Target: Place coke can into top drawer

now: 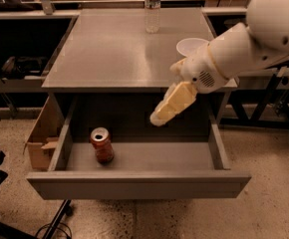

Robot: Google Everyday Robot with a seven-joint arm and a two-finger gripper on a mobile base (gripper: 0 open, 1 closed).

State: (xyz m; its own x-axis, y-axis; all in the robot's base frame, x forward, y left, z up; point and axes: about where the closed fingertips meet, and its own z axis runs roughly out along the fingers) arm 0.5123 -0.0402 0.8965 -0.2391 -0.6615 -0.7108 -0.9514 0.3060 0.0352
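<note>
The coke can (101,144) stands upright on the floor of the open top drawer (139,185), near its left side. My gripper (165,93) is above the drawer and to the right of the can, just in front of the cabinet top's front edge. It is open and empty, with its long cream finger (173,103) pointing down and left. Nothing touches the can.
A clear plastic bottle (153,6) stands at the back of the grey cabinet top (114,49). A white bowl (189,46) sits on its right side, partly behind my arm. A cardboard box (41,136) stands on the floor left of the drawer.
</note>
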